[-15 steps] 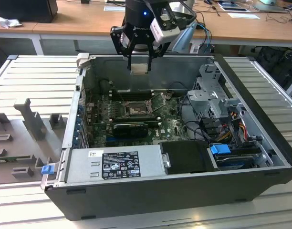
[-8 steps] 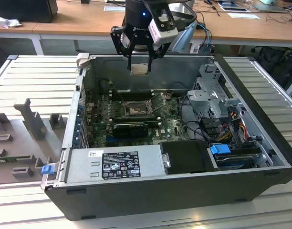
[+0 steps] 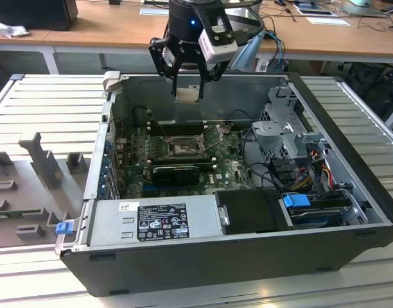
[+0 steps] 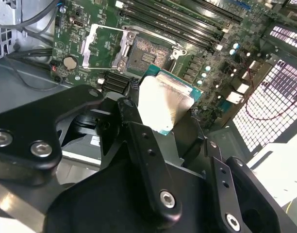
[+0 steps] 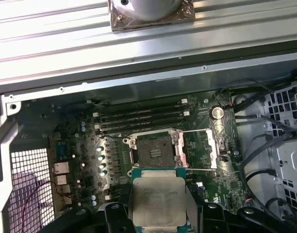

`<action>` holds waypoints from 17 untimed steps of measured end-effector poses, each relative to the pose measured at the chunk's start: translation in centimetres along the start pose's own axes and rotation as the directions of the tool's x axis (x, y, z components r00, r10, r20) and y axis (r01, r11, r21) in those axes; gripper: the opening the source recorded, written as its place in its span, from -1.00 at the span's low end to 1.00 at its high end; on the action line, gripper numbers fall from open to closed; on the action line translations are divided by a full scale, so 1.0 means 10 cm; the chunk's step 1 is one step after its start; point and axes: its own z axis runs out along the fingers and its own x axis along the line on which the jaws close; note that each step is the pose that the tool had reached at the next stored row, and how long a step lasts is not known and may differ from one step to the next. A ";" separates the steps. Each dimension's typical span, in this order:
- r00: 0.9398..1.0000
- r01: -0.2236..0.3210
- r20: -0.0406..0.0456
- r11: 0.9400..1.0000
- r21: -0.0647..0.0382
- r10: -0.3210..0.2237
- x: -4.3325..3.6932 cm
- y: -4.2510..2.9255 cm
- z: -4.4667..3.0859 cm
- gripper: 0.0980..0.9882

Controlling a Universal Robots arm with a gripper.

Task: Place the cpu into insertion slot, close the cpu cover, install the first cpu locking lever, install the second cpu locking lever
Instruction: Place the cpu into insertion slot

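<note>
My gripper (image 3: 187, 92) hangs above the open computer case, shut on the cpu (image 3: 187, 95), a flat silvery-beige square. In both wrist views the cpu (image 5: 158, 201) (image 4: 163, 99) sits level between the black fingers (image 5: 112, 216). The insertion slot (image 5: 153, 149) (image 4: 151, 53) (image 3: 182, 149) lies bare on the green motherboard below, a square socket with a black rim. Beside it the cpu cover (image 5: 199, 148) (image 4: 102, 46) is swung open as a silvery frame. The cpu is apart from the socket, well above it.
A grey power supply box (image 3: 158, 221) fills the case's near side. A long black finned card (image 3: 177, 172) lies just in front of the socket and memory slots (image 3: 177, 127) behind it. A drive cage with cables (image 3: 286, 138) stands at the exterior view's right.
</note>
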 end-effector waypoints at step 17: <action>0.988 -0.157 0.013 0.988 -0.004 0.157 -0.001 -0.004 0.048 -0.03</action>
